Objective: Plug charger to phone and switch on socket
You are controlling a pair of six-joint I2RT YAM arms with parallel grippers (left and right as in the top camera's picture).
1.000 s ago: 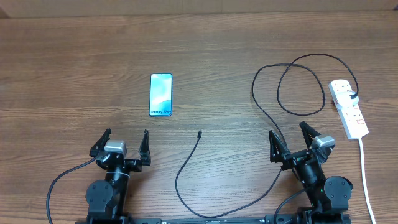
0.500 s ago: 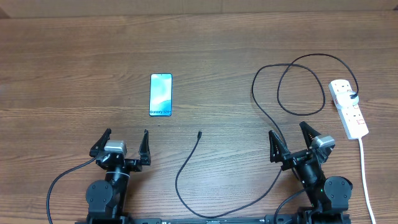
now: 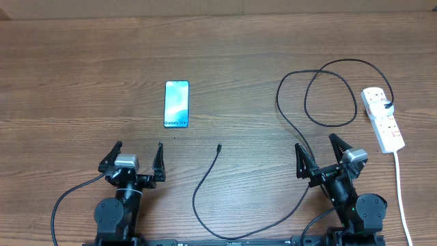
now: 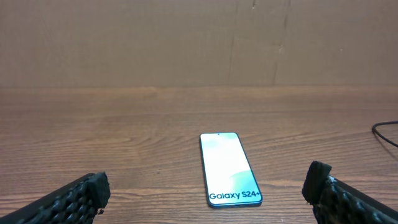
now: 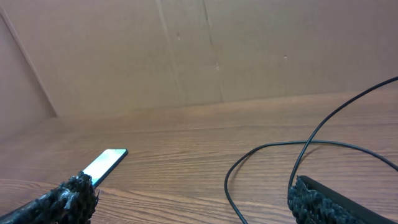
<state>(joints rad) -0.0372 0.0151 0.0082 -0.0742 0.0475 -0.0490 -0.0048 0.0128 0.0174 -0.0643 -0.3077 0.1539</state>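
Not begun. On desk: socket ahead-right of right claw, switch unreadable; phone ahead of left claw, unplugged; charger tip loose between claws. Both gaping wide, empty. Left: plugging, switching.

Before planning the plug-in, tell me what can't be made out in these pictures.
Socket switches: overhead, too small to tell on or off; outside both wrist views.
Charger tip: overhead, too small to tell its shape; outside both wrist views.
Phone port: left wrist, near edge too thin to show it; right wrist, near end hidden behind a finger.
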